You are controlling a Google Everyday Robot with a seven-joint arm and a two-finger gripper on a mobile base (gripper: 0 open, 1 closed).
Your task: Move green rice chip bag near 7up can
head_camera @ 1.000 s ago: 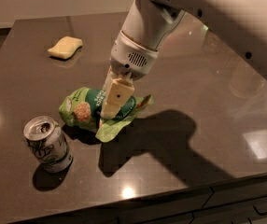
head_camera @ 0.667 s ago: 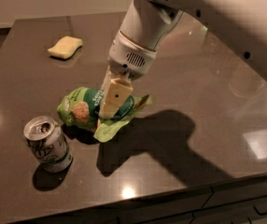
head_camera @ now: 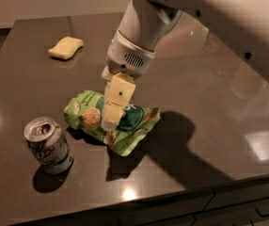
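The green rice chip bag point(head_camera: 134, 121) lies crinkled on the dark table point(head_camera: 209, 93), left of centre and towards the front. The 7up can point(head_camera: 47, 145) stands upright just left of and in front of the bag, a short gap away. My gripper point(head_camera: 110, 120) reaches down from the white arm onto the middle of the bag, its cream tip just right of the pictured rice cakes. The part of the bag behind the gripper is hidden.
A pale yellow sponge point(head_camera: 66, 47) lies at the back left of the table. The table's front edge runs just below the can, with drawer fronts point(head_camera: 247, 206) beneath at the right. My arm's shadow falls on the table right of the bag.
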